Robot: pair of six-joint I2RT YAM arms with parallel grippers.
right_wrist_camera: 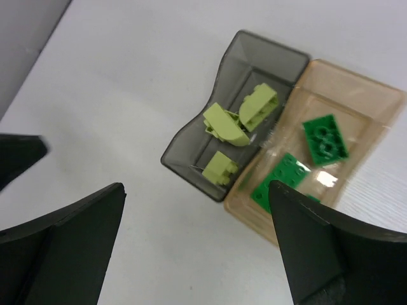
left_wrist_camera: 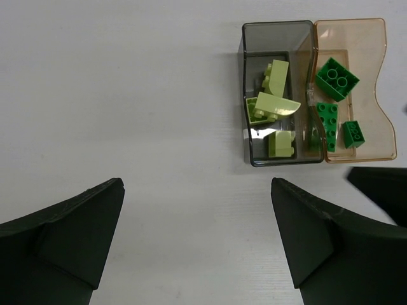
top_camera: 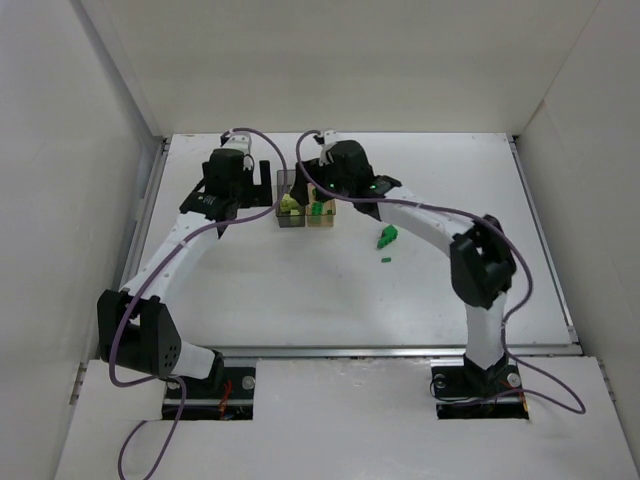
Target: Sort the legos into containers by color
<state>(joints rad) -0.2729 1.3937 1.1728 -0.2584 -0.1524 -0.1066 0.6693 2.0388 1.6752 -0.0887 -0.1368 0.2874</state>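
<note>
The two joined containers sit at the back middle of the table: the smoky grey one (top_camera: 286,180) (left_wrist_camera: 278,25) (right_wrist_camera: 267,51) and the amber one (top_camera: 322,222) (left_wrist_camera: 350,22) (right_wrist_camera: 356,76). Four pale yellow legos (left_wrist_camera: 273,108) (right_wrist_camera: 227,124) lie in the grey one. Three green legos (left_wrist_camera: 337,77) (right_wrist_camera: 325,138) lie in the amber one. A green lego (top_camera: 387,237) and a tiny green piece (top_camera: 385,260) lie on the table to the right. My left gripper (top_camera: 262,188) (left_wrist_camera: 197,241) is open and empty just left of the containers. My right gripper (top_camera: 318,190) (right_wrist_camera: 197,248) is open and empty above them.
White walls enclose the table (top_camera: 300,290) on the left, back and right. The right gripper's finger (left_wrist_camera: 381,190) shows in the left wrist view beside the amber container. The left gripper's finger (right_wrist_camera: 19,159) shows at the left of the right wrist view.
</note>
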